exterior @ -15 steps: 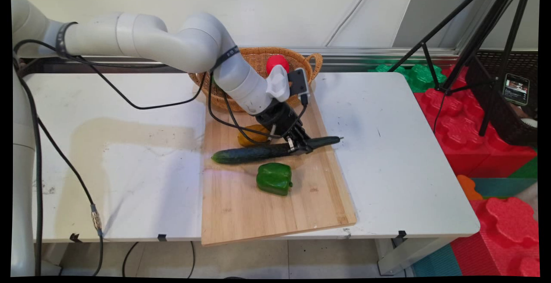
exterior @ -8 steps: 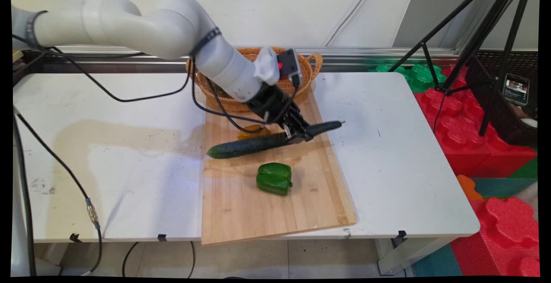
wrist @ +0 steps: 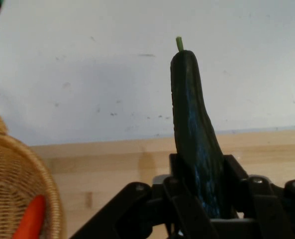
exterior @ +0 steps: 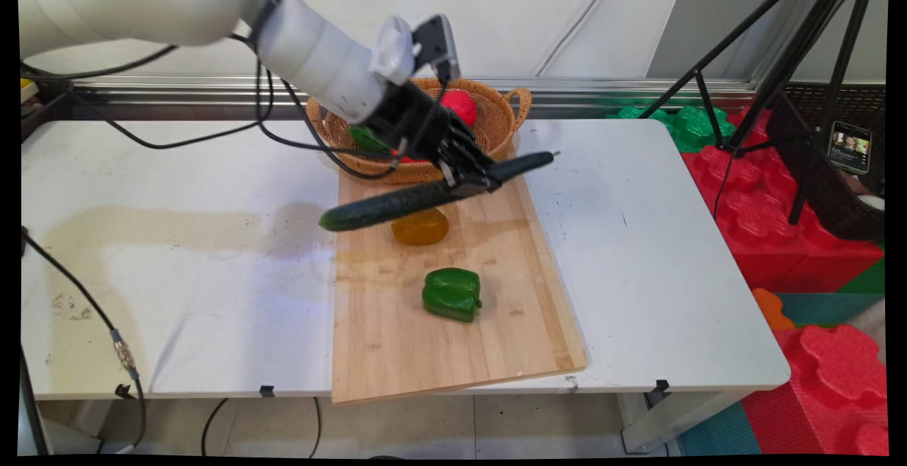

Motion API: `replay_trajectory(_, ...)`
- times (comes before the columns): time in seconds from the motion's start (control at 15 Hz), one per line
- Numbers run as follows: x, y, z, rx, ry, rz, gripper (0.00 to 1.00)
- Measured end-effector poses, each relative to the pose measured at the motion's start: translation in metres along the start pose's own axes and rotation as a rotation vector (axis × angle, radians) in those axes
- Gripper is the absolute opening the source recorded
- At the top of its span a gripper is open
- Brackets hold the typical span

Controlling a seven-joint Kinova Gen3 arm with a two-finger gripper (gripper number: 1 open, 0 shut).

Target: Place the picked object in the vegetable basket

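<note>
Cucumber, long dark-green [exterior: 425,195], aloft over pale wooden cutting board [exterior: 496,338], near woven wicker basket [exterior: 503,120] | black two-finger gripper [exterior: 471,183] clamped round it right of mid-length | we judge it stiff, smooth, probably slippery; off-centre hold lets left end droop.

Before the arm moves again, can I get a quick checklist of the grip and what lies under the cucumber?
1. Black two-finger gripper shut on the long dark green cucumber: ok.
2. Cucumber clear of the wooden cutting board: ok.
3. Cucumber level: not ok, stem end higher.
4. Grip centred: not ok, nearer the stem end.
5. Orange pepper directly under the cucumber: cannot tell.
6. Green bell pepper apart: ok.
</note>
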Motion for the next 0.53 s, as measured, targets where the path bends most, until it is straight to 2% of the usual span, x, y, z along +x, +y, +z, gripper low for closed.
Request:
replay_trajectory(0.33, 0.001, -0.022, -0.051, 0.044, 0.048, 0.027, 0.0)
replay_trajectory(0.53, 0.002, -0.04, -0.069, 0.08, 0.058, 0.06, 0.0)
